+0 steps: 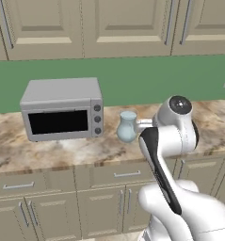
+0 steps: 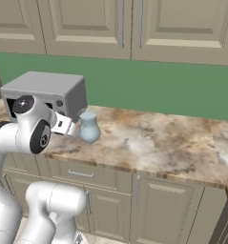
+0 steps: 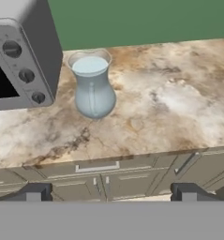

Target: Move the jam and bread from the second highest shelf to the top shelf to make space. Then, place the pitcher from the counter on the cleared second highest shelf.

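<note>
One pitcher (image 3: 92, 84) stands upright on the counter (image 3: 179, 103), just beside the right end of a grey microwave (image 3: 19, 51), about midway between the counter's back wall edge and its front edge. It is pale blue and see-through, with a round belly and a flared rim. The gripper (image 3: 111, 192) hangs in front of the counter's front edge, apart from the pitcher, its two fingertips (image 3: 33, 192) spread wide with nothing between them. Cream drawers (image 3: 97, 167) run below the front edge, and cream cupboards (image 1: 123, 26) hang above a green wall (image 2: 172, 90).
</note>
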Controlling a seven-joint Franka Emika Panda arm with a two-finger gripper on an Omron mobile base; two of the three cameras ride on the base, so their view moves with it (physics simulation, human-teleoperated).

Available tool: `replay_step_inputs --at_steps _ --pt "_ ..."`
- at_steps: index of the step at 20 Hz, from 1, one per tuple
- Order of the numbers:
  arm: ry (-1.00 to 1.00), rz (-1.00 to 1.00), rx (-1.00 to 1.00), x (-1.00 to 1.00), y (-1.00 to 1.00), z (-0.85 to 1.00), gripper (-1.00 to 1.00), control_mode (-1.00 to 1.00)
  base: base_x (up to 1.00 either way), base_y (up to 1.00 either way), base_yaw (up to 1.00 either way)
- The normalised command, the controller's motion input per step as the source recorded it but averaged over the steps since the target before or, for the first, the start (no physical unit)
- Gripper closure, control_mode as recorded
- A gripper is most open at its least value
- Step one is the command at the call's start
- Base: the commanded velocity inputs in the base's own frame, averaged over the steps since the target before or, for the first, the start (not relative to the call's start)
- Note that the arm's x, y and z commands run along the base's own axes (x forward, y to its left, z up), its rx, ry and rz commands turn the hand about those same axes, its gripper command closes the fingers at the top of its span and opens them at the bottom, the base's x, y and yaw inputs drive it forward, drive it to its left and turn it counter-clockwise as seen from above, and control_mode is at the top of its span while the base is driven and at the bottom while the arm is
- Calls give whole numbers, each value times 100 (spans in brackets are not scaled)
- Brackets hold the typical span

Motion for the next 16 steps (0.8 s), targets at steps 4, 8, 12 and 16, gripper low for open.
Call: replay_step_inputs --at_steps 4,8,12,16 --pt "2 0 0 62 0 -41 -100 -100 0 0 0" --pt "2 0 0 52 0 -38 -100 -100 0 0 0" --pt "2 0 0 50 0 -32 -100 -100 0 0 0" --pt "5 0 0 51 0 -23 -100 -100 0 0 0"
